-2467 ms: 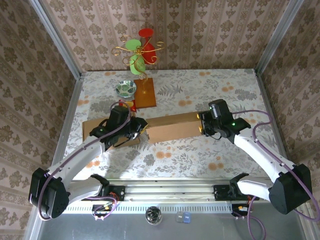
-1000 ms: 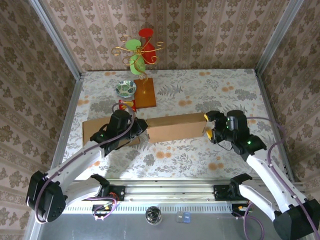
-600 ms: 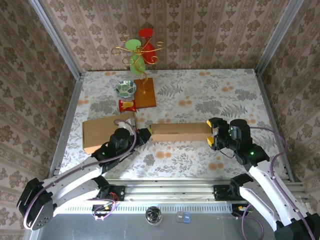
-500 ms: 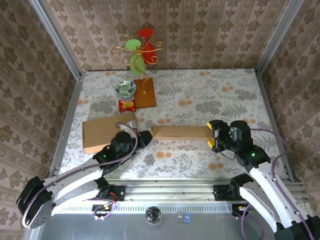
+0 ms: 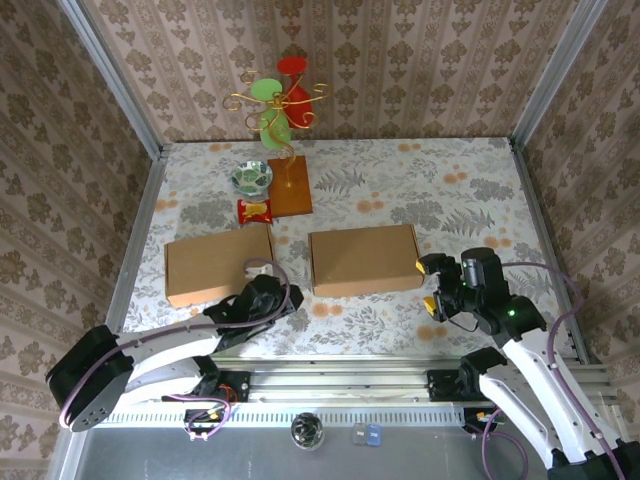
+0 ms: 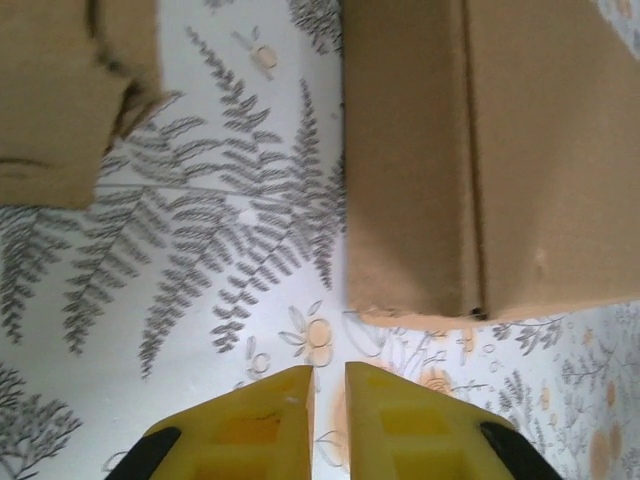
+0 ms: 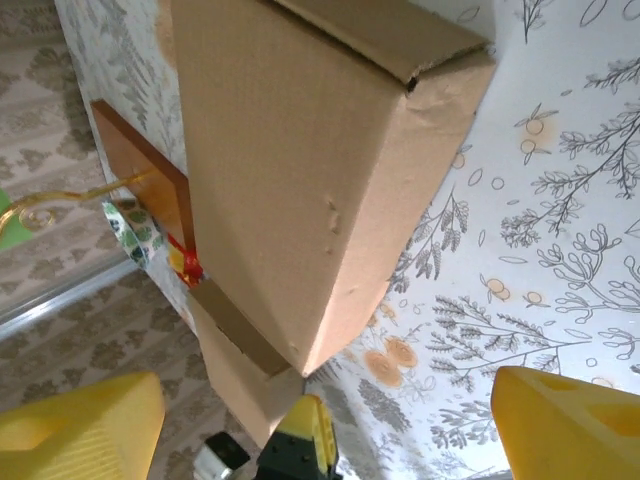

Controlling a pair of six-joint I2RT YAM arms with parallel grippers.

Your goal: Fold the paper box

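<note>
The paper box is a closed brown cardboard box lying flat in the middle of the table. It shows in the left wrist view as the box and in the right wrist view as the box. My left gripper sits just off its near left corner, apart from it. Its yellow fingers stand almost together with nothing between them, gripper. My right gripper is just right of the box's right end, open wide and touching nothing, gripper.
A second brown cardboard box lies flat to the left, also box. Behind stand a wooden board with a wire stand of coloured cups, a small bowl and a red packet. Papered walls close in the table.
The box, held up on edge between both grippers, now lies flat on the table. Both arms drew back toward the near edge, and the right jaws opened wider.
</note>
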